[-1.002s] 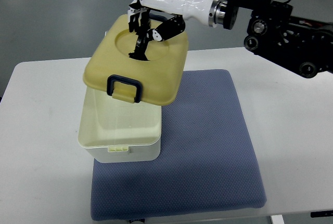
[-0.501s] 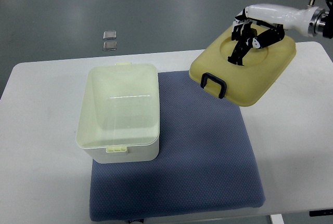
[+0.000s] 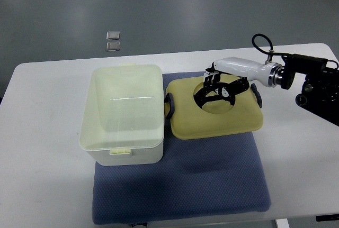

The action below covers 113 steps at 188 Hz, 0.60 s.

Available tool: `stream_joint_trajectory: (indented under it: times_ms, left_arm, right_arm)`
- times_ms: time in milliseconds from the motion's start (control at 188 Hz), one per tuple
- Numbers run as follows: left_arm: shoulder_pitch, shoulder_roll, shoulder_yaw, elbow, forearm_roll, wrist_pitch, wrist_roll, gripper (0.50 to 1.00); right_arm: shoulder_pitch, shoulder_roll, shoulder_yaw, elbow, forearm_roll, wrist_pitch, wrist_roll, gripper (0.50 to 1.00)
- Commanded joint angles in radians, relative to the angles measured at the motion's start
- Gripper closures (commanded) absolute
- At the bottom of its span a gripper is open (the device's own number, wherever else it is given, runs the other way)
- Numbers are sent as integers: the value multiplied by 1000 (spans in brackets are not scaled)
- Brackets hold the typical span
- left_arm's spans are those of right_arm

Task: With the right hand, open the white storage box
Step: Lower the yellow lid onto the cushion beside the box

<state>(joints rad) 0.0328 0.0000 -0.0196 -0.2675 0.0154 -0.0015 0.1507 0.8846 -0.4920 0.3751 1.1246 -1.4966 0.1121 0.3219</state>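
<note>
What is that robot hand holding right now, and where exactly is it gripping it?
The right hand grips the yellow lid at the round recess in the middle of its top. The lid is held above the blue mat, beside the open white box.

Left of our fingers (image 3: 212,91) the open box (image 3: 123,112) stands just beside the lid (image 3: 214,112), blocking that side; nearer us, bare mat (image 3: 180,185) and table (image 3: 302,159) lie free.
</note>
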Motion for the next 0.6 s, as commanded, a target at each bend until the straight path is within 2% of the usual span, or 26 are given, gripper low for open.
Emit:
stream_joint_trajectory:
  times_ms: [0, 213, 224, 229, 234, 240, 245, 250, 256, 261, 266, 272, 277, 282, 597]
  left_arm:
    - [-1, 0, -2, 2, 0, 0, 0, 500]
    - [-1, 0, -2, 4, 0, 0, 0, 500]
    - [1, 0, -2, 4, 0, 0, 0, 500]
    - [-1, 0, -2, 4, 0, 0, 0, 500]
    - [-1, 0, -2, 4, 0, 0, 0, 500]
    - [-1, 0, -2, 4, 0, 0, 0, 500]
    - [-1, 0, -2, 4, 0, 0, 0, 500]
    - [-1, 0, -2, 4, 0, 0, 0, 500]
    - [-1, 0, -2, 4, 0, 0, 0, 500]
    - [1, 0, -2, 4, 0, 0, 0, 500]
    - [1, 0, -2, 4, 0, 0, 0, 500]
    - [-1, 0, -2, 4, 0, 0, 0, 500]
    - [-1, 0, -2, 4, 0, 0, 0, 500]
    - [-1, 0, -2, 4, 0, 0, 0, 500]
    - [-1, 0, -2, 4, 0, 0, 0, 500]
  right_arm:
    - [-4, 85, -10, -31, -5, -5, -4, 1000]
    - [-18, 112, -25, -52, -5, -19, -4, 1000]
    - [-18, 112, -25, -52, -5, -19, -4, 985]
    - [-18, 112, -25, -52, -5, -19, -4, 910]
    - [-18, 112, -25, -52, -5, -19, -4, 910]
    - [-19, 112, -25, -52, -4, -19, -4, 827]
    - [-19, 112, -25, -52, -4, -19, -4, 826]
    - [-19, 112, -25, -52, -4, -19, -4, 739]
    - [-19, 112, -25, -52, -4, -19, -4, 738]
    - [-21, 112, -24, -54, -4, -19, -4, 669]
    - [-21, 112, -24, -54, -4, -19, -4, 668]
    - [-21, 112, -25, -54, -4, -19, -4, 618]
    - [-21, 112, -25, -54, -4, -19, -4, 617]
    - [-21, 110, -24, -54, -4, -19, -4, 587]
    - [-26, 76, -25, -52, 1, -6, -4, 572]
